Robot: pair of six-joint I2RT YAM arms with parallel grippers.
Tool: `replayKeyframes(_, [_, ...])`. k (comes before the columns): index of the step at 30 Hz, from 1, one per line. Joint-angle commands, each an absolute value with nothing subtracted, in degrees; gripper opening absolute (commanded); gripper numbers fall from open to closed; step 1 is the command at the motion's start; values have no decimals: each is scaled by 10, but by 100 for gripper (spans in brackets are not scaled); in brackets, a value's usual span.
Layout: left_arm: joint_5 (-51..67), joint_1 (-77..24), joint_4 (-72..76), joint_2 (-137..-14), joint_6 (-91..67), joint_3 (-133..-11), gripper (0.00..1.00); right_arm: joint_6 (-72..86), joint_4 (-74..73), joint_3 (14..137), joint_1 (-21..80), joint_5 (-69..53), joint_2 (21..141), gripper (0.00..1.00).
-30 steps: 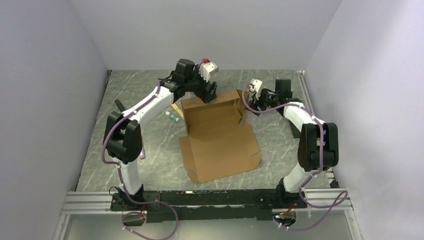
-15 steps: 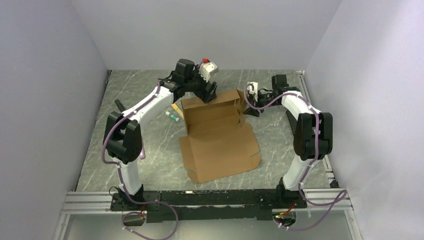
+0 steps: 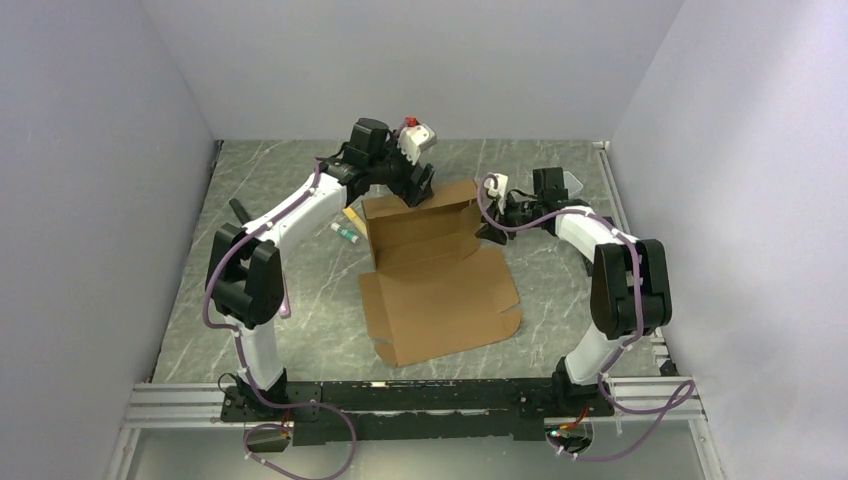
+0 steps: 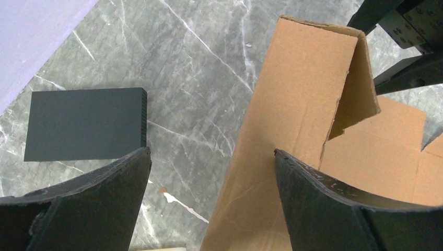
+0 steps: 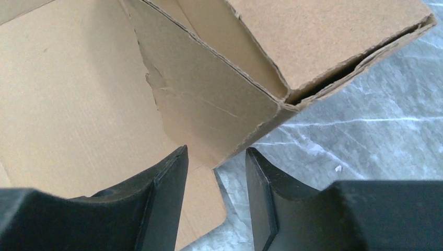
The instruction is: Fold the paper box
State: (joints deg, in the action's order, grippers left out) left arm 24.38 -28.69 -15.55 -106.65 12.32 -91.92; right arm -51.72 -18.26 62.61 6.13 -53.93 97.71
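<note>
Marble counter, paper box toward far edge, left pincer unchanged, gaping astride rear wall, right pincer shifted boxward, narrowed, unclamped around side flap.

The paper box is a plain brown cardboard die-cut mailer, partly erected, resting near the middle of the table. Its far section forms a shallow tray: the rear wall stands upright, and the side flap at the right end is folded inward with creased, slightly torn edges. The lid panel, with rounded corner tabs, lies flat and unfolded on the near side.
</note>
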Motion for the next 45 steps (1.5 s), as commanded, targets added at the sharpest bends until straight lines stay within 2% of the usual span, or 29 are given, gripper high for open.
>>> replayKeyframes(1, [256,-287,-162,-1042,113,-912,92,-368,-15,581,80,-486,936,48])
replayKeyframes(7, [262,-287,-164,-1042,109,-911,92,-264,113,544,94,-402,932,55])
replayKeyframes(11, [267,-287,-164,-1043,106,-911,92,-229,187,520,103,-380,931,55])
replayKeyframes(21, [277,-287,-173,-1051,94,-924,91,-242,332,453,143,-328,941,30])
replayKeyframes(25, [276,-286,-180,-1056,86,-933,92,-239,358,444,148,-309,936,15])
replayKeyframes(26, [277,-285,-181,-1057,84,-936,92,-234,364,444,149,-299,935,5])
replayKeyframes(27, [279,-284,-181,-1059,78,-937,92,-227,369,444,150,-287,935,0])
replayKeyframes(34, [307,-264,-162,-1064,5,-951,95,-223,357,461,167,-211,937,0])
replayKeyframes(45, [309,-198,-138,-1070,-130,-963,99,-260,293,513,160,-212,960,0])
